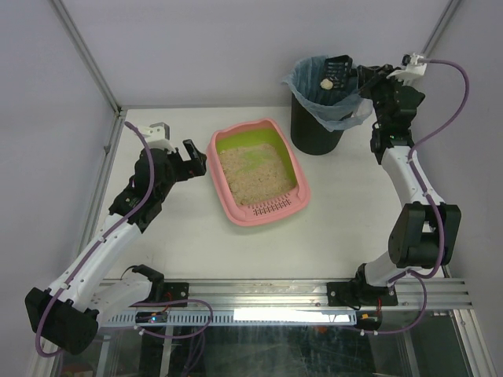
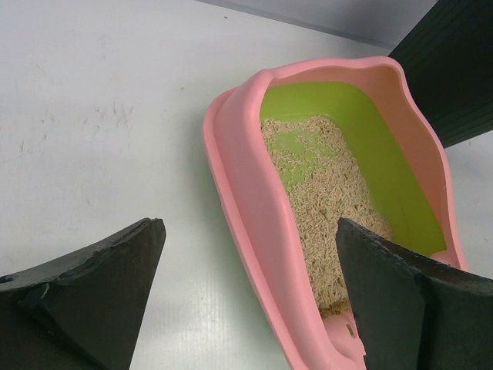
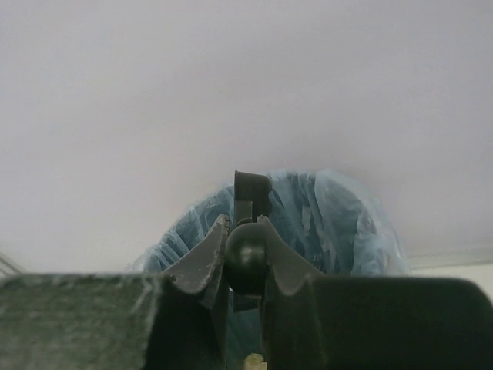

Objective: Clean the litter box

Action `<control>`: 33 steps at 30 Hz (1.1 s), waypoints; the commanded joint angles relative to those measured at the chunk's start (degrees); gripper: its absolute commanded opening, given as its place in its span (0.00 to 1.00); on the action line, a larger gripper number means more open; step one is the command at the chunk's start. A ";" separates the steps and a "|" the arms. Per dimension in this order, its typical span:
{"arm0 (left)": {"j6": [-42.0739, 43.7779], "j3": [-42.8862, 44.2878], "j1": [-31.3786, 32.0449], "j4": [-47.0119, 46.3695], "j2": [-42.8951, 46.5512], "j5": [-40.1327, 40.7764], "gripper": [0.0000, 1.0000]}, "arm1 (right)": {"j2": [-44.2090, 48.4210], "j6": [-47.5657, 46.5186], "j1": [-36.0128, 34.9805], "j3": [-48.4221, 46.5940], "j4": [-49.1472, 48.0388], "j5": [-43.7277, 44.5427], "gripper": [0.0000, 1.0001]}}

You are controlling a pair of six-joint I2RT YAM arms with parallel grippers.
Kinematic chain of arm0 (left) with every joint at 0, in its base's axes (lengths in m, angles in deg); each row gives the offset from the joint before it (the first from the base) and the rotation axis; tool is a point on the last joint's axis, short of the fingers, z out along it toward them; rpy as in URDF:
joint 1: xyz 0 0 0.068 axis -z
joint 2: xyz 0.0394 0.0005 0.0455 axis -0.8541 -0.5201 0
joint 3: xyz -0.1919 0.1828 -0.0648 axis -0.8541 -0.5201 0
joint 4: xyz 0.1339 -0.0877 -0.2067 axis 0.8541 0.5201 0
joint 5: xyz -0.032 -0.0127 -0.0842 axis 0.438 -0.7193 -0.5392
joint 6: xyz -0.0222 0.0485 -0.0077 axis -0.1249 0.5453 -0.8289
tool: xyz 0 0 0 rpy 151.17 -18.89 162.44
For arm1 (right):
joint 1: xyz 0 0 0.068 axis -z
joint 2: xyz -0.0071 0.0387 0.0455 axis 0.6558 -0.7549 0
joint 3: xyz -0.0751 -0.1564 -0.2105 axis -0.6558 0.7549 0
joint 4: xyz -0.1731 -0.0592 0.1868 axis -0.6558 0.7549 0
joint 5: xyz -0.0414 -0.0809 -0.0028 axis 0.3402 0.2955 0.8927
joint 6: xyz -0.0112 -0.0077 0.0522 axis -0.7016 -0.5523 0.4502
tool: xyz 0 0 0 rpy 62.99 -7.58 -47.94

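Observation:
The pink litter box [image 1: 223, 187] with green lining and beige litter [image 1: 255, 174] lies mid-table, grille end nearest me. My left gripper [image 1: 196, 160] is open and empty just left of it; in the left wrist view the gripper [image 2: 250, 227] has its jaws either side of the box's pink rim [image 2: 245, 181], not touching. My right gripper [image 1: 365, 78] is shut on the handle of a black scoop [image 1: 339, 71], held over the black bin. A pale lump [image 1: 325, 83] sits at the scoop. The right wrist view shows the fingers clamped on the round handle [image 3: 246, 254].
The black bin [image 1: 314, 127] with a blue bag [image 1: 308, 88] stands at the back right, just beyond the litter box. A metal frame post [image 1: 86, 55] and rail run along the table's left edge. White walls enclose the back.

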 commanded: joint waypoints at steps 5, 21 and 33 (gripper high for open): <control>0.56 0.28 -0.60 -2.14 0.66 -1.49 0.99 | -0.15 -28.14 0.11 -2.92 -7.84 -16.79 0.00; -1.49 -0.39 -0.59 -3.12 0.29 -3.37 0.99 | 4.14 -42.47 -2.37 -8.32 2.71 -17.17 0.00; -1.12 0.10 -0.61 -3.08 -0.18 -3.19 0.99 | 9.83 -40.34 -5.35 -3.32 -4.83 -10.62 0.00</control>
